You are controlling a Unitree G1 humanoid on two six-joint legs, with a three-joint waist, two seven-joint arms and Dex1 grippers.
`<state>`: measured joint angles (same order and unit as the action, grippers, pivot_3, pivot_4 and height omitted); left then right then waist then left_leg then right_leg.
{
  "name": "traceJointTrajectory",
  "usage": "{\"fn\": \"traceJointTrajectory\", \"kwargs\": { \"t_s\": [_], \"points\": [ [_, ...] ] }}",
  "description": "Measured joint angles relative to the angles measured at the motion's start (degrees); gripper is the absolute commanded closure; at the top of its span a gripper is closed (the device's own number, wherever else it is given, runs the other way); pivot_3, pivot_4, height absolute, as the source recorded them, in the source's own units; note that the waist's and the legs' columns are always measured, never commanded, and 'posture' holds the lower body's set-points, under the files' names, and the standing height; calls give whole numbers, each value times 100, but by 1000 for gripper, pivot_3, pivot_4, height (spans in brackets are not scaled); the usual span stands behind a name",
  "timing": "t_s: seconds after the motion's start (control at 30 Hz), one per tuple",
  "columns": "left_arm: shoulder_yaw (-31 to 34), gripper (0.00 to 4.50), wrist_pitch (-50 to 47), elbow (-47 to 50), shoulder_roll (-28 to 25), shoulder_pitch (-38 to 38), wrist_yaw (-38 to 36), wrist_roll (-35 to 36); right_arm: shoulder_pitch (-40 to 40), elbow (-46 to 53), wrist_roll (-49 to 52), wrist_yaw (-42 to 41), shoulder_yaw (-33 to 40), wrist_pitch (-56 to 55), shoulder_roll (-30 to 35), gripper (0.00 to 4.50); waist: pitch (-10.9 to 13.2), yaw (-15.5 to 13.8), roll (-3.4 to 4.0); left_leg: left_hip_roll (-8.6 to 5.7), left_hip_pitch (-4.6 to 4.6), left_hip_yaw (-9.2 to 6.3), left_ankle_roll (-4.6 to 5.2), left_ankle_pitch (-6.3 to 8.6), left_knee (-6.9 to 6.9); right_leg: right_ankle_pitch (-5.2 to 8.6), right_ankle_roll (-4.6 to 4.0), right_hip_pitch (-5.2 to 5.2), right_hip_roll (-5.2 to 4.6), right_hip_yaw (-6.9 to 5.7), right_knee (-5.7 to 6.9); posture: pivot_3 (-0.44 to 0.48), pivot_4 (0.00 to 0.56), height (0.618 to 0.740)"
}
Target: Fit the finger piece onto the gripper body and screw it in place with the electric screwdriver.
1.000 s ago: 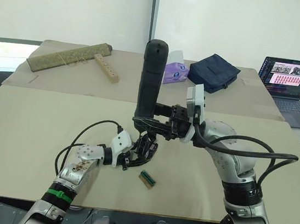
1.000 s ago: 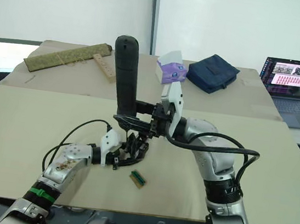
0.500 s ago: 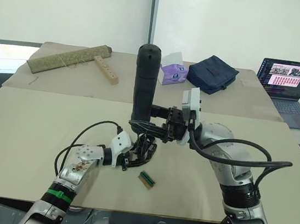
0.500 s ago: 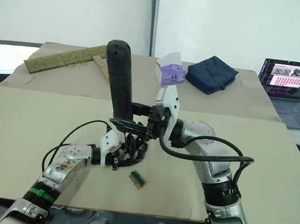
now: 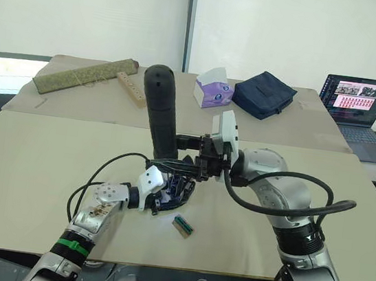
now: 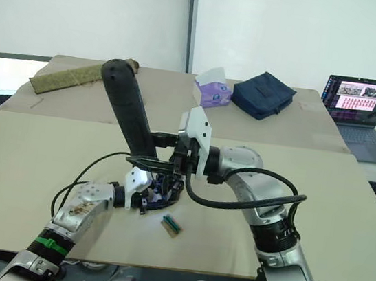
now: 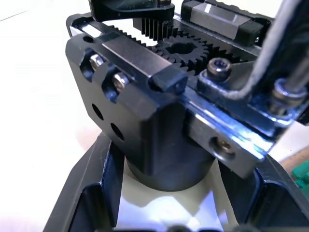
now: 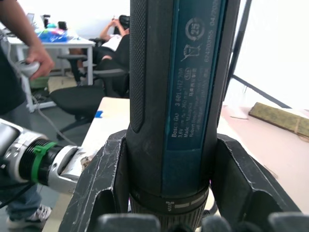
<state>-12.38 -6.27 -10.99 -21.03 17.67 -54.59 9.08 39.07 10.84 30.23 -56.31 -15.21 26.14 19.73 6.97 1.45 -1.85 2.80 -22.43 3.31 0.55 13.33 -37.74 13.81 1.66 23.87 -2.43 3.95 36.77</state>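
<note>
Left gripper clamps the gripper body; right gripper clamps the screwdriver, tilted, tip down at it. Screwing stage, I'd judge; finger-piece seating and screw can't be confirmed.

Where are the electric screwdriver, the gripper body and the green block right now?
electric screwdriver (image 5: 162, 113): left eye view, middle of its black barrel.
gripper body (image 7: 145, 121): left wrist view, its black front face.
green block (image 5: 183, 226): left eye view, its top, lying on the table.
</note>
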Motion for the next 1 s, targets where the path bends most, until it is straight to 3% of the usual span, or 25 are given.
{"fn": "traceJointTrajectory", "kwargs": {
  "t_s": [0.63,1.0],
  "points": [
    [6,2223,3,30,5,-21,25,2,64,-302,282,-137,447,150,-29,2572,-7,2,-2,2,-23,0,0,0,2,1,-3,25,-1,0,-1,0,150,740],
    [-5,2223,19,-35,130,44,186,1,421,-123,949,-752,946,208,116,2572,28,-69,-6,-3,-44,-6,1,0,-4,-4,5,32,-3,0,-8,0,150,740]
  ]
}}
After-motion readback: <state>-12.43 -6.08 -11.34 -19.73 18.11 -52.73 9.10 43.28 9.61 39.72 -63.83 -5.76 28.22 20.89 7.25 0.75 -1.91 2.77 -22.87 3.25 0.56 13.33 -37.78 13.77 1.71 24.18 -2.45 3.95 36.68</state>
